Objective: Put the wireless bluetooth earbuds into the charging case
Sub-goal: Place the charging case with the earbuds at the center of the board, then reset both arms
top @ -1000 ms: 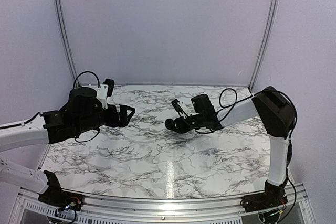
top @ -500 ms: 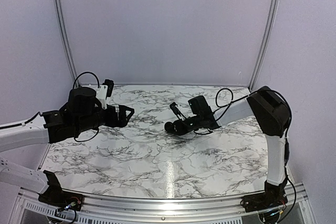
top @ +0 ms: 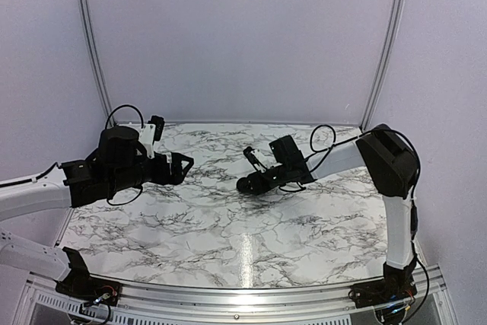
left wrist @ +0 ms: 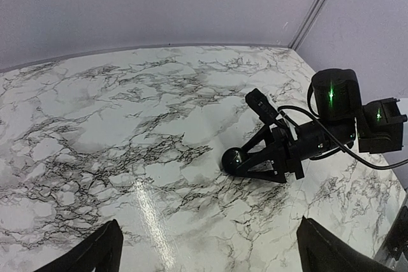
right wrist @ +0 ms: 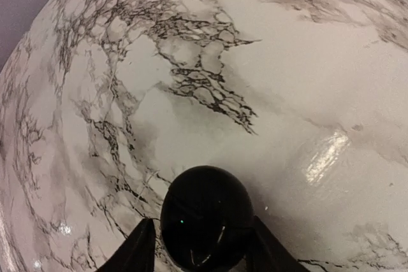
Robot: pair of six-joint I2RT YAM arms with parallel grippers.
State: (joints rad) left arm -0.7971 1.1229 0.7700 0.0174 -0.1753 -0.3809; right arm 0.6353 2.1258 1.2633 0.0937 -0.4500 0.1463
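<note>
Roughly at the middle of the marbled desk (top: 228, 234) lies the charging case (right wrist: 205, 211), a glossy black pebble with its lid down, resting on the desk top. A tiny green glint shows on its shell in the right wrist view. Whether any earbuds sit inside it cannot be told, since the shell is shut and opaque. The right claw (top: 249, 183) is stretched in from the right side and lies low, almost flat to the desk, with the case between its two fingers (right wrist: 141, 246). The fingers stand apart on either side of the case and lie close against its flanks. It cannot be told whether they press on it or merely bracket it. Behind the claw, the right arm's wrist (left wrist: 331, 93) carries small green lights, and a black cable (top: 323, 138) loops up above the forearm. The left claw (top: 185, 165) hovers above the left part of the desk, well apart from the case, pointing toward it. Its fingers are spread fully wide and grasp nothing, showing only as two dark tips at the bottom corners of the left wrist view.
</note>
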